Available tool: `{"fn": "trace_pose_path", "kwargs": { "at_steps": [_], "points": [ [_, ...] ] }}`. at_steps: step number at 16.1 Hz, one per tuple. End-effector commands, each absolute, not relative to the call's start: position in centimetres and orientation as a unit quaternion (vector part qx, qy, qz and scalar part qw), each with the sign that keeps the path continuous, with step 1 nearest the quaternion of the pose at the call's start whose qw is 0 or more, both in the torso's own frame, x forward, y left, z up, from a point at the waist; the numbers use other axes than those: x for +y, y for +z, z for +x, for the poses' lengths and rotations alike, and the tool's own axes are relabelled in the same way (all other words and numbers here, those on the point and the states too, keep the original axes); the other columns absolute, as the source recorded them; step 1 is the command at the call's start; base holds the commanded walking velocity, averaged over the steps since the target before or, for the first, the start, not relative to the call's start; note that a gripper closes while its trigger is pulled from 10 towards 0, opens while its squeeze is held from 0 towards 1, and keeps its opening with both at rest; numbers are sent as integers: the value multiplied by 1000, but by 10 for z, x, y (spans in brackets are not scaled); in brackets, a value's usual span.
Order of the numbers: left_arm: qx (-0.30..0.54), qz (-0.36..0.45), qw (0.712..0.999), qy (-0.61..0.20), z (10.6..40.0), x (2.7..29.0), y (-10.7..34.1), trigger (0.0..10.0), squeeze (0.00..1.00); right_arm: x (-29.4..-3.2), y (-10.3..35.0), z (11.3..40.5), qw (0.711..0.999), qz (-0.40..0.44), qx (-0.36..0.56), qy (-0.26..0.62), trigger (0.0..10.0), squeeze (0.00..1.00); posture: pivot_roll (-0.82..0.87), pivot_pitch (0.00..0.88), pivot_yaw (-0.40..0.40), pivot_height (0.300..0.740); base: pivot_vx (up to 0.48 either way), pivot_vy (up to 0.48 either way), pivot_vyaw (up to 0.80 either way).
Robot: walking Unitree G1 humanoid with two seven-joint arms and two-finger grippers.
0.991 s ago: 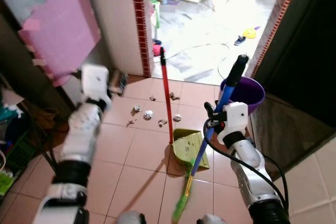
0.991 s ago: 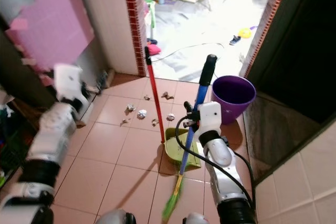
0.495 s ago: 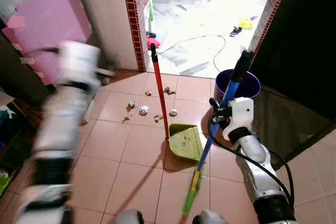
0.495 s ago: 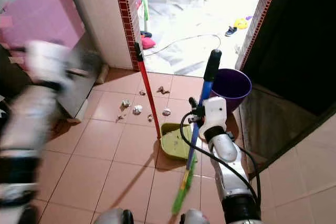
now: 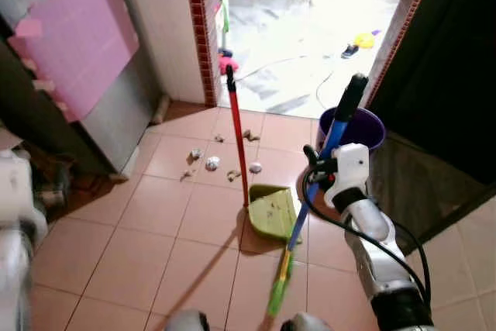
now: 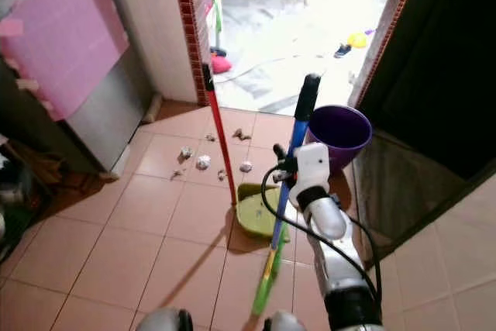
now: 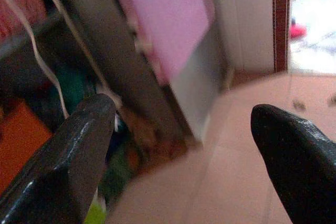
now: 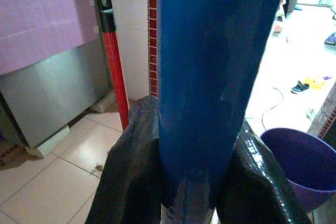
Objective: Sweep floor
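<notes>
Black fingers of the right gripper (image 5: 314,170) clamp the blue broom handle (image 5: 329,146) at centre right, its green bristles (image 5: 277,294) on the tiles at bottom centre. Just left stands the green dustpan (image 5: 272,212) with its red handle (image 5: 237,141), paper scraps (image 5: 211,163) beyond it. Spread wide and holding nothing, the left gripper (image 7: 178,150) hangs at lower left.

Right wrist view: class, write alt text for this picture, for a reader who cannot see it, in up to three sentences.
The right gripper is shut on a thick blue broom handle that runs up the middle of the picture. Behind it, a red dustpan handle stands upright on the tiled floor near a white tiled wall, and a purple bucket sits to one side.
</notes>
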State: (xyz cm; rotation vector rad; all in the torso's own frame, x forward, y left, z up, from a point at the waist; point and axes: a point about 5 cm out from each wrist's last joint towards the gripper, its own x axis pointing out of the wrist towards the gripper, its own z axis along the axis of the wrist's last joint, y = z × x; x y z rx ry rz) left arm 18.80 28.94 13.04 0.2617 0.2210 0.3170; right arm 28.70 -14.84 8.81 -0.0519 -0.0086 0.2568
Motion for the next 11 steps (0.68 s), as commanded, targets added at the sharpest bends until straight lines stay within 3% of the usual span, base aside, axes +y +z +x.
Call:
{"fn": "trace_pose_path", "kwargs": {
  "at_steps": [1, 6, 9, 11],
  "points": [
    [140, 129, 971, 146, 169, 273, 123, 10000, 0, -144, 95, 288, 991, -24, -22, 133, 10000, 0, -11, 0, 47, 740, 0, 0, 0],
    [302, 120, 945, 34, 111, 229, 56, 10000, 0, -143, 94, 285, 991, -23, -21, 134, 10000, 0, -35, 0, 47, 740, 0, 0, 0],
    [223, 188, 954, -73, 158, 188, 51, 10000, 0, -150, 98, 288, 992, -29, -24, 124, 10000, 0, -72, 0, 38, 740, 0, 0, 0],
    [177, 166, 966, -91, 194, 155, 55, 10000, 0, -147, 100, 289, 991, -30, -27, 124, 10000, 0, -99, 0, 37, 740, 0, 0, 0]
  ]
}}
